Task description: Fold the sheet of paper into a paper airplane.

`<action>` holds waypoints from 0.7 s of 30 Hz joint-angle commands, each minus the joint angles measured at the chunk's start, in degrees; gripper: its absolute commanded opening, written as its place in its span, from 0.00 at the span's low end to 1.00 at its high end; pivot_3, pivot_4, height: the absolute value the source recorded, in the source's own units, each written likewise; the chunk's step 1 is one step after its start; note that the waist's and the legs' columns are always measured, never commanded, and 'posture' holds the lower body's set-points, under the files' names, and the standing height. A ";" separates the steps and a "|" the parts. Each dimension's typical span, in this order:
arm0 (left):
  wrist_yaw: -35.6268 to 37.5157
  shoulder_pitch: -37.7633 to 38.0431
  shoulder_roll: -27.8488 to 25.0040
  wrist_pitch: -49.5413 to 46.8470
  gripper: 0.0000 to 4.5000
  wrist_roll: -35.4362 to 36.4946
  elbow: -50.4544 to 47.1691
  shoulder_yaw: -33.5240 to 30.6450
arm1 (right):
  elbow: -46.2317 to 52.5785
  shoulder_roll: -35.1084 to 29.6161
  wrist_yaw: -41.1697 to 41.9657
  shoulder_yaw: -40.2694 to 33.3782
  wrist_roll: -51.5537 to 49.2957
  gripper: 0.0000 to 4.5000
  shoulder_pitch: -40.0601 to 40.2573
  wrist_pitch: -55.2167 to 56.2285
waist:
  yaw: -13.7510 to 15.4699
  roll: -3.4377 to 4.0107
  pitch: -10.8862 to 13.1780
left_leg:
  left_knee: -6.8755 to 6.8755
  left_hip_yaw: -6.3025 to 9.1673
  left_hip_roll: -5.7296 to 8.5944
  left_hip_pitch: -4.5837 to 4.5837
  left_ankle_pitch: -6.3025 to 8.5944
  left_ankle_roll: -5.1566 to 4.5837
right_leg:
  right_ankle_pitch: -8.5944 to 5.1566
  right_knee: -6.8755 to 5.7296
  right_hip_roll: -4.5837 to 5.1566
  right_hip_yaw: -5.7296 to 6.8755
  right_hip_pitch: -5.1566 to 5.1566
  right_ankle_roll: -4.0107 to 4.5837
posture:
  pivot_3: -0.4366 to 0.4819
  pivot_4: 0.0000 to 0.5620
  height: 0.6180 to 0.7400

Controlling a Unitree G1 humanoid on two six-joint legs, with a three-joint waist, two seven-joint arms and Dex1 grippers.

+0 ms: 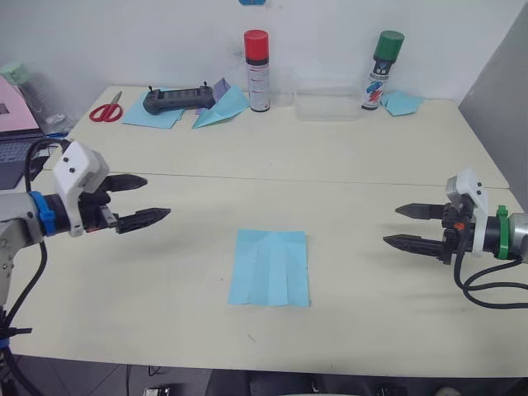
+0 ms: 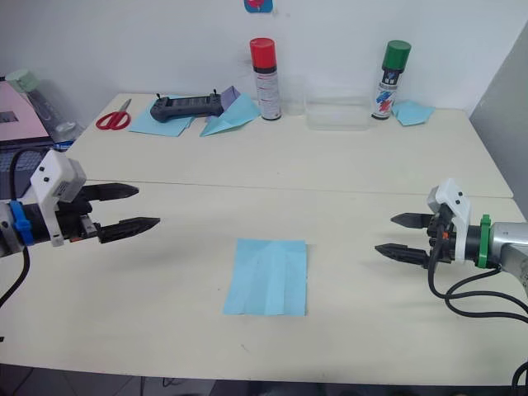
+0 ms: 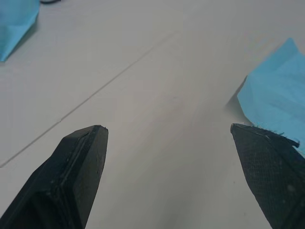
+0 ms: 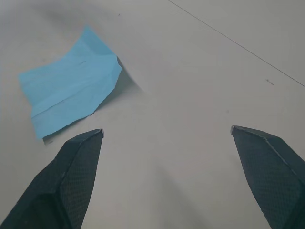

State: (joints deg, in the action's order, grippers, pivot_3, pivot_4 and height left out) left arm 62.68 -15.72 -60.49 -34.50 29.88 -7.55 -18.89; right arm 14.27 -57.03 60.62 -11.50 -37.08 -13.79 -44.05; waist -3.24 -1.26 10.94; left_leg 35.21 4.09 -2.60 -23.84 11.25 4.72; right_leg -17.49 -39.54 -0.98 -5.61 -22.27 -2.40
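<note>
Pale cream table (image 1: 346,157) with a seam across it, set against a white wall (image 1: 330,33). Creased light-blue sheet (image 1: 271,268) flat in the middle of the nearer table half, between both grippers and well apart from each. Left gripper (image 1: 142,200) and right gripper (image 1: 406,226) both hovering with fingers spread, empty. Along the back: clear tray (image 1: 327,106), red-capped can (image 1: 257,71), green-capped can (image 1: 383,69), blue dart (image 1: 221,107), remote (image 1: 177,99), scissors (image 1: 106,110). Can labels too small to read.
</note>
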 commanded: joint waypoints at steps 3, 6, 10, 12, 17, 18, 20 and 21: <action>-3.37 -2.54 6.54 -1.75 0.72 2.96 -8.11 6.00 | 0.24 3.23 -3.26 1.32 1.90 1.00 -1.94 2.38 | 0.03 -0.01 -0.01 | 0.06 0.00 0.01 0.00 0.00 0.00 | 0.00 -0.07 -0.01 0.00 0.00 0.00 | 0.48 0.27 1.00; -5.96 -2.59 10.75 -2.53 0.49 2.16 -11.59 10.77 | 0.49 5.53 -5.05 2.62 3.03 1.00 -2.00 3.01 | 0.07 -0.01 -0.01 | 0.21 0.02 0.02 -0.03 0.00 0.00 | 0.02 -0.19 -0.01 0.00 0.01 0.03 | 0.48 0.27 1.00; -7.77 -0.15 14.58 -0.11 0.21 -1.68 -12.13 16.92 | 1.48 8.95 -7.79 4.88 4.87 1.00 -1.51 4.10 | -0.07 0.00 -0.02 | 0.44 0.04 0.02 -0.03 0.00 0.00 | 0.02 -0.40 -0.04 -0.02 0.01 0.03 | 0.48 0.27 1.00; -8.67 0.72 16.65 0.82 0.05 -2.91 -11.12 19.06 | 0.63 10.66 -9.40 6.27 7.44 1.00 -1.58 6.40 | -0.08 0.01 -0.03 | 0.52 0.04 0.02 -0.01 0.00 0.00 | 0.01 -0.44 -0.06 -0.05 0.02 0.02 | 0.48 0.27 1.00; -9.44 2.21 21.81 4.93 0.01 -6.78 -5.34 24.16 | -3.45 14.96 -11.02 10.19 11.58 1.00 -4.19 10.15 | -0.02 0.01 -0.03 | 0.77 0.07 0.04 0.00 0.00 0.00 | 0.05 -0.43 -0.09 -0.09 0.15 -0.17 | 0.48 0.27 1.00; -9.73 2.13 22.63 5.24 0.01 -7.41 -4.46 24.92 | -3.84 15.62 -11.01 10.64 11.85 1.00 -4.61 10.46 | -0.02 0.01 -0.03 | 0.83 0.06 0.04 0.01 0.00 -0.01 | 0.09 -0.43 -0.09 -0.11 0.15 -0.21 | 0.48 0.27 1.00; -10.28 2.30 23.03 5.81 0.01 -10.20 -2.53 27.45 | -4.66 16.70 -11.17 11.54 12.75 1.00 -5.25 11.22 | -0.01 0.00 -0.04 | 0.85 0.06 0.05 -0.01 -0.01 -0.01 | 0.12 -0.43 -0.09 -0.13 0.16 -0.24 | 0.48 0.27 1.00; -10.08 2.67 22.83 6.92 0.01 -12.22 -1.21 29.24 | -5.19 17.19 -11.15 12.12 13.30 1.00 -5.49 11.83 | -0.01 0.00 -0.04 | 0.85 0.06 0.05 -0.01 -0.01 -0.01 | 0.11 -0.43 -0.09 -0.12 0.16 -0.25 | 0.48 0.27 1.00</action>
State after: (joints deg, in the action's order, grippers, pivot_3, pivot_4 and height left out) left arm 52.88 -13.38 -37.33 -29.44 20.14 -9.58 8.98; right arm 8.80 -39.80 49.66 0.88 -24.63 -18.31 -33.91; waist -3.25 -1.25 10.90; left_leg 36.05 4.15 -2.55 -23.85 11.24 4.70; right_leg -17.37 -39.97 -1.08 -5.74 -22.11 -2.65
